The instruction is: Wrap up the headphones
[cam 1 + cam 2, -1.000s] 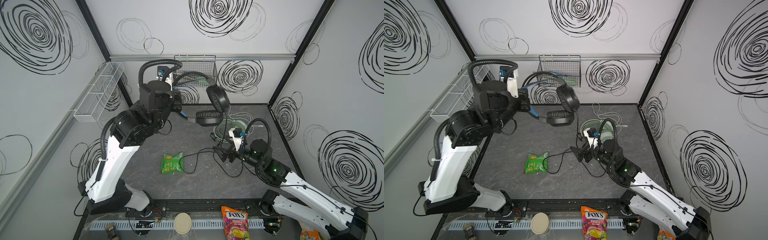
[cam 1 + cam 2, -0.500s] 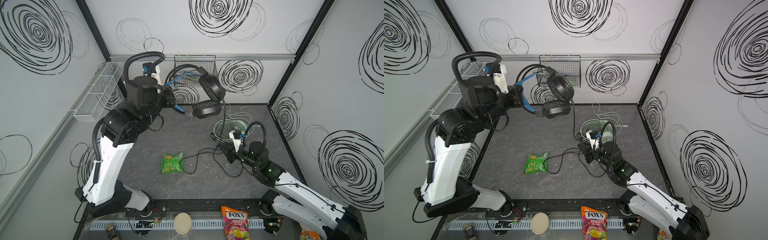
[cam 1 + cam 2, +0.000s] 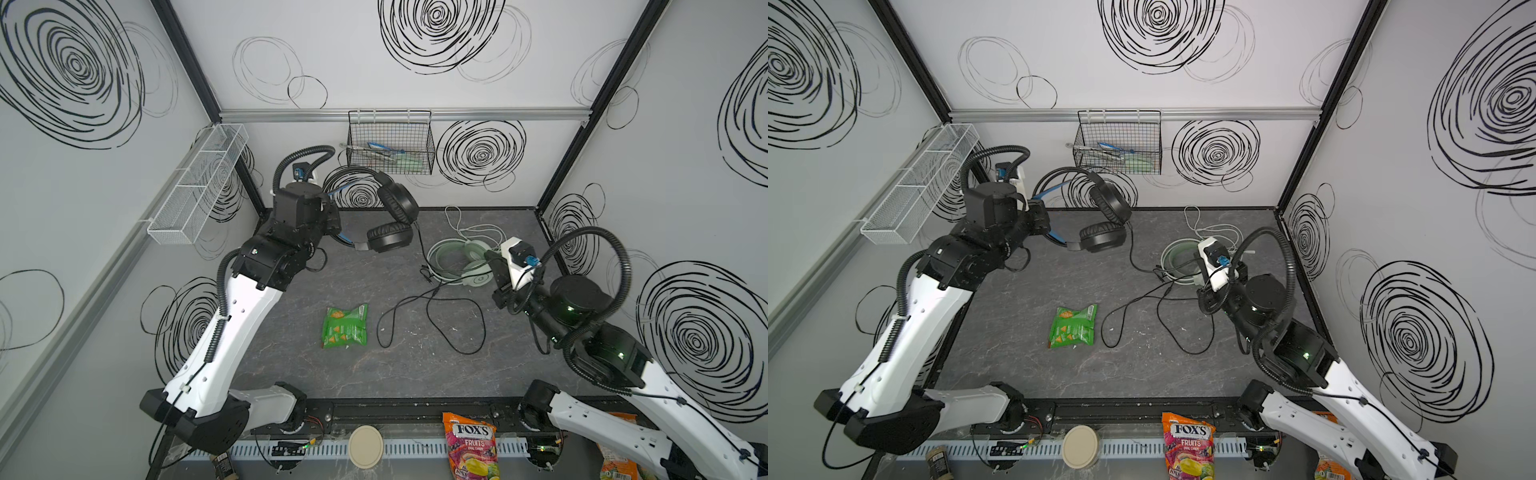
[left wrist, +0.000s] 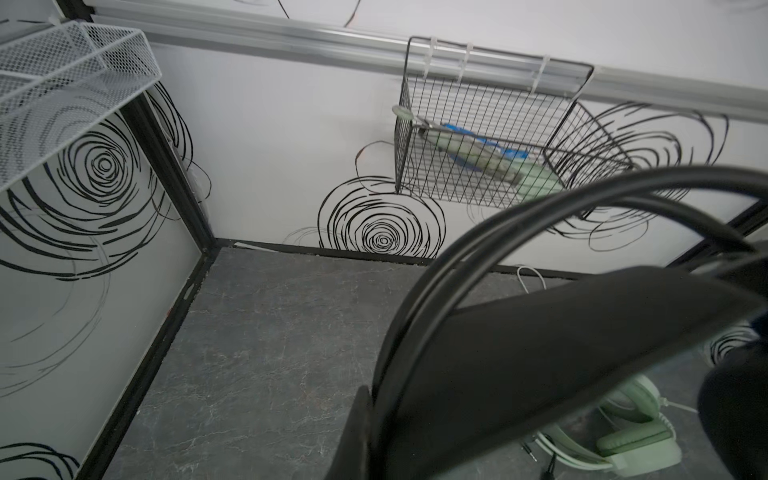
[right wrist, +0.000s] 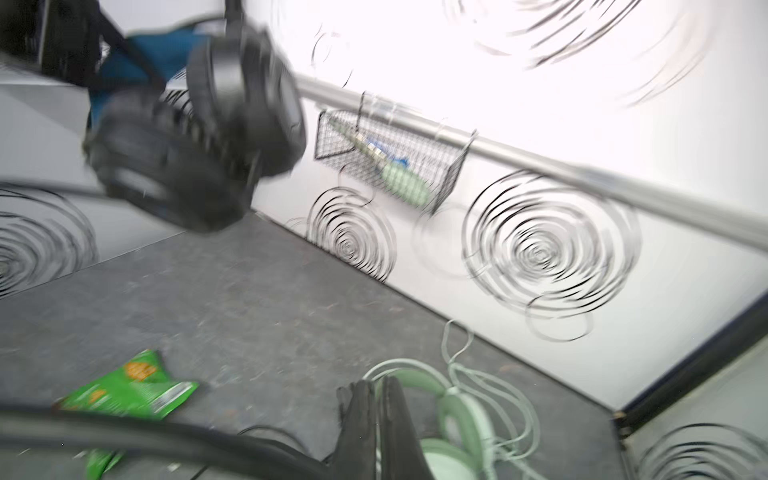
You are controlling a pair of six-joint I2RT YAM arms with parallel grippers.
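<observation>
The left gripper [image 3: 1043,222] clamps the stiff headband [image 4: 540,353] of the light black headphones [image 3: 388,237] above the counter [image 3: 291,353]; their limp cable [image 3: 484,328], likely best pinched near its free end, trails by the closed right gripper [image 5: 377,415].

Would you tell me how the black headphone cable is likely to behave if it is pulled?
The black cable is probably floppy: it hangs slack from the raised black headphones and loops loosely on the table. Thin, so likely light and easily dragged. It may snag the mint headphones lying beside it.
</observation>
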